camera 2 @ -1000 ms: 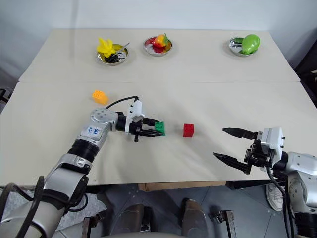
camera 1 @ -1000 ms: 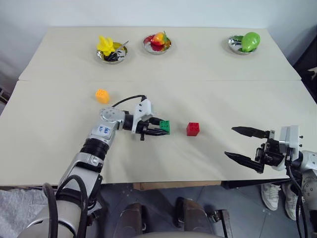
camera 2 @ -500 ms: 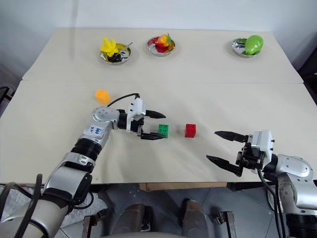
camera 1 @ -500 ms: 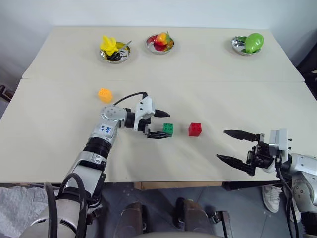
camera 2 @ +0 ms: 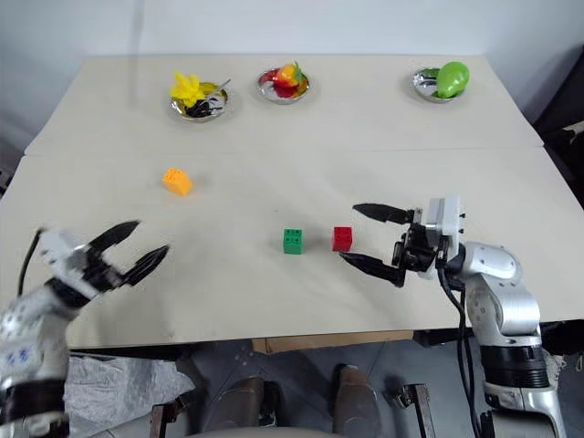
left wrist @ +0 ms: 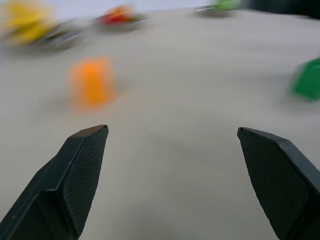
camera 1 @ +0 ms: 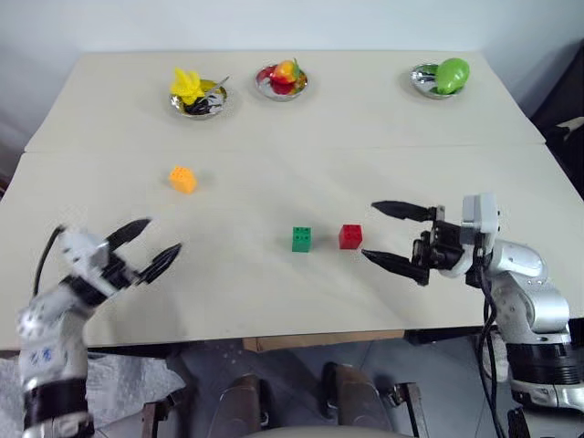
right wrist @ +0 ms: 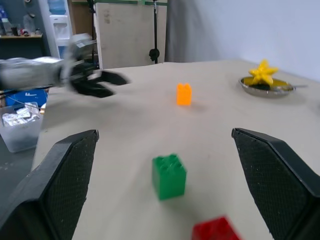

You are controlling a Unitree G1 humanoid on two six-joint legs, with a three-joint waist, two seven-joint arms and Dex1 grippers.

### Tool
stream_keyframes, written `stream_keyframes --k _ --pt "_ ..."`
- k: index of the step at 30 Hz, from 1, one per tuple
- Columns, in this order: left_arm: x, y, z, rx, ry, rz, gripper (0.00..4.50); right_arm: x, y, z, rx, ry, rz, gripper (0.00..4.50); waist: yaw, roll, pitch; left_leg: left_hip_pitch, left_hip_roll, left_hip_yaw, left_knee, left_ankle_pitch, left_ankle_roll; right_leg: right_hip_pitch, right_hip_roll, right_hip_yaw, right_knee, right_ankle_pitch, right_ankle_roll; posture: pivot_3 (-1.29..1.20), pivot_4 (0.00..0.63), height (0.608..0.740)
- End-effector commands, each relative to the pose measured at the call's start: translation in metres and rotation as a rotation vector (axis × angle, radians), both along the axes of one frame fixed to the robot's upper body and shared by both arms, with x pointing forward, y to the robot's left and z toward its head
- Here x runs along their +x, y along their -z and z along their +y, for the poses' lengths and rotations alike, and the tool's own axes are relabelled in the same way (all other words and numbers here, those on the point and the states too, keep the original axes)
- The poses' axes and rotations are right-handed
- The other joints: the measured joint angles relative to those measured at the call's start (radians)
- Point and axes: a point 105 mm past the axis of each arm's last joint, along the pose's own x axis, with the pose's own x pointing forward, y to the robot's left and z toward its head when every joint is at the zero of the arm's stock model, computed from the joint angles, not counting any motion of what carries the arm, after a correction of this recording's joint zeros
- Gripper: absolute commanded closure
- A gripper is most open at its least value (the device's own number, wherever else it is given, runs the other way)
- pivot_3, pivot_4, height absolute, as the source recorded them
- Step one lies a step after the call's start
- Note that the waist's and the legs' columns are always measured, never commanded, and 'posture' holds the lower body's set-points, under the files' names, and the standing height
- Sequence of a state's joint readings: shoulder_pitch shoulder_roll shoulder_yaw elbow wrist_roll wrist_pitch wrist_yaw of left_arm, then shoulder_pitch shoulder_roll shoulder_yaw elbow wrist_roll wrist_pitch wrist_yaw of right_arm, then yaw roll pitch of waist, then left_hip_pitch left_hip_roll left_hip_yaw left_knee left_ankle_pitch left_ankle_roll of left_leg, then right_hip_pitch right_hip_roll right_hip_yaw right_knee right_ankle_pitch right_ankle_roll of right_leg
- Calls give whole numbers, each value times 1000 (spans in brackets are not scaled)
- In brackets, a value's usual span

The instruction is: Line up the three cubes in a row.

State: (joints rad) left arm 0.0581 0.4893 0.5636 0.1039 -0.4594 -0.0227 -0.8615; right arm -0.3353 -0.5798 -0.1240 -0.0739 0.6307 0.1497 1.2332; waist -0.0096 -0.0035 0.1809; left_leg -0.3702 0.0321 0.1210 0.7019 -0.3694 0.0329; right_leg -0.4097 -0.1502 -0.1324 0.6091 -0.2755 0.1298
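Observation:
The green cube (camera 1: 302, 238) and the red cube (camera 1: 350, 236) stand side by side with a small gap at the middle of the table. The orange-yellow cube (camera 1: 182, 179) sits alone, farther back and to the left. My left gripper (camera 1: 161, 235) is open and empty near the table's front left, well away from the green cube. My right gripper (camera 1: 370, 230) is open just to the right of the red cube, pointing at it without touching. In the right wrist view the green cube (right wrist: 169, 176) stands ahead between the fingers, with the red cube (right wrist: 215, 230) nearer.
Three steel bowls of toy fruit line the far side: a yellow star (camera 1: 193, 91), red-orange fruit (camera 1: 281, 78) and a green pear (camera 1: 444, 78). A seam (camera 1: 274, 149) crosses the table between the bowls and the cubes.
My left gripper opened, let go of the green cube and swung far to the left and back toward the front edge. My right gripper moved left, up to the red cube.

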Motion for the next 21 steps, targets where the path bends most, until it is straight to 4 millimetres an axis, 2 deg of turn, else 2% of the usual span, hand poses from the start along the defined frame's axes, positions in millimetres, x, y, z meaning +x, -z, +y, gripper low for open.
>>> stream_keyframes --k 1,3,5,7,9,14,16,19,21 --pt "-21 -20 23 -7 -196 -110 135 -1 -8 3 -7 -20 -55 0 16 -1 0 0 -1 -1 0 0 0 0 -1 0 0 0 0 0 150 740" --pt "-31 -17 26 -18 -257 -107 135 1 -10 3 -11 -19 -69 0 29 -1 -1 0 -1 -1 1 0 0 1 -1 0 0 0 0 0 150 740" --pt "-34 -10 19 -27 -245 -73 135 2 -9 3 -28 -22 -76 0 31 -1 -1 0 -1 -1 2 0 0 2 -1 0 0 1 0 0 150 740" --pt "-30 -11 8 -45 -202 -77 135 2 -7 3 -45 -28 -81 0 32 -1 -1 0 -1 -1 1 0 0 2 -1 0 0 1 0 0 150 740" --pt "-16 -18 -3 -48 -174 -80 135 2 -7 2 -51 -26 -82 0 32 -1 -1 0 -1 0 1 0 0 1 -1 0 0 1 0 0 150 740" --pt "68 -39 -27 -52 -135 -19 135 -1 -4 7 -83 -66 -62 0 38 -2 -1 0 -2 0 2 1 0 1 0 -1 2 1 0 0 150 740" --pt "85 -42 -27 -58 -156 1 135 -2 -5 9 -85 -68 -63 0 32 -3 -2 0 -3 0 2 2 0 1 0 -1 2 1 0 0 150 740" --pt "113 -53 -43 -57 -87 -6 135 -3 -6 10 -75 -56 -64 0 9 -3 -2 1 -5 4 -1 1 0 0 1 -1 0 1 0 0 150 740" --pt "129 -53 -52 -19 -51 18 135 -5 -6 11 -68 -49 -59 0 5 -3 -2 0 -4 5 -2 1 0 -1 3 -5 -2 1 0 0 150 740"
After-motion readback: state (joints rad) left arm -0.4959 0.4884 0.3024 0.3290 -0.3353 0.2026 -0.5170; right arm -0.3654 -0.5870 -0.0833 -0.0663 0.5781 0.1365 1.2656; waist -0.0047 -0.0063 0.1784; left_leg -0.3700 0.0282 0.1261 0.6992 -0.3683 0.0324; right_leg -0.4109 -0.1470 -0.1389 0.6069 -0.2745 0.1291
